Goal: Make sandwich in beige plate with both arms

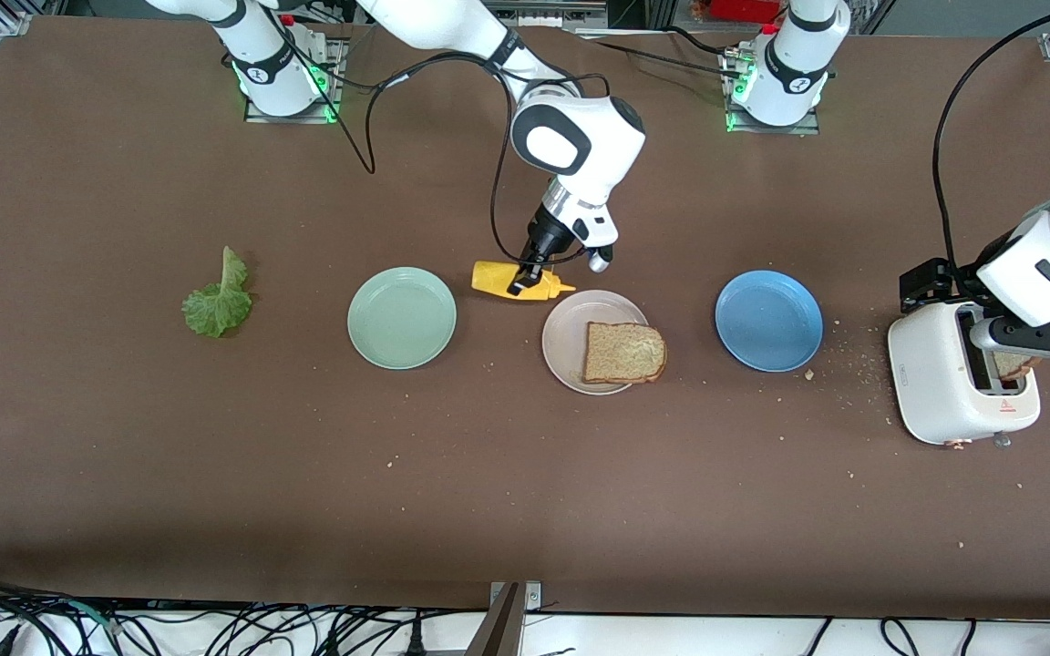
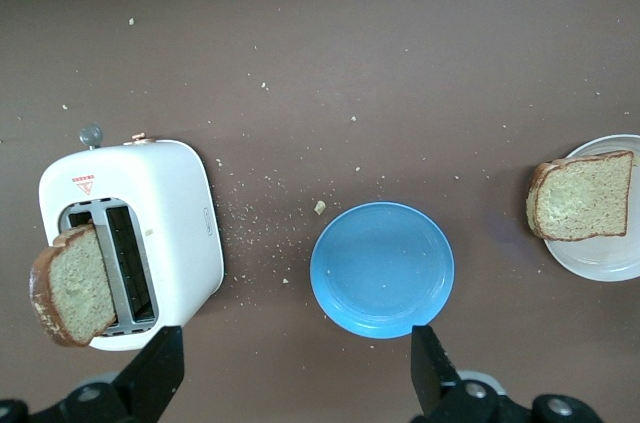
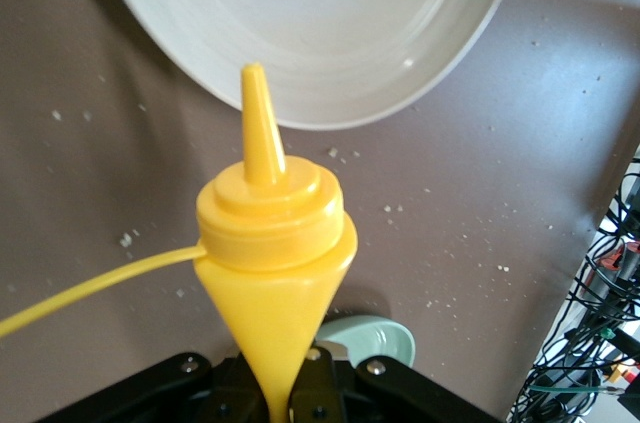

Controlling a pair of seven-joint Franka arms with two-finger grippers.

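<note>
The beige plate (image 1: 571, 339) lies mid-table with one brown bread slice (image 1: 623, 353) on it, overhanging its rim. My right gripper (image 1: 525, 276) is shut on a yellow squeeze bottle (image 1: 521, 281) that lies sideways just farther from the camera than the plate. In the right wrist view the bottle (image 3: 272, 243) is pinched thin in my right gripper (image 3: 272, 398), its nozzle pointing at the beige plate (image 3: 310, 33). A second bread slice (image 2: 72, 283) sticks out of the white toaster (image 2: 175, 223). My left gripper (image 2: 295, 378) hangs open above the toaster (image 1: 935, 374). The lettuce leaf (image 1: 218, 299) lies toward the right arm's end.
A mint-green plate (image 1: 402, 318) sits between the lettuce and the beige plate. A blue plate (image 1: 768, 320) lies between the beige plate and the toaster, with crumbs scattered beside it. Cables trail along the table's near edge.
</note>
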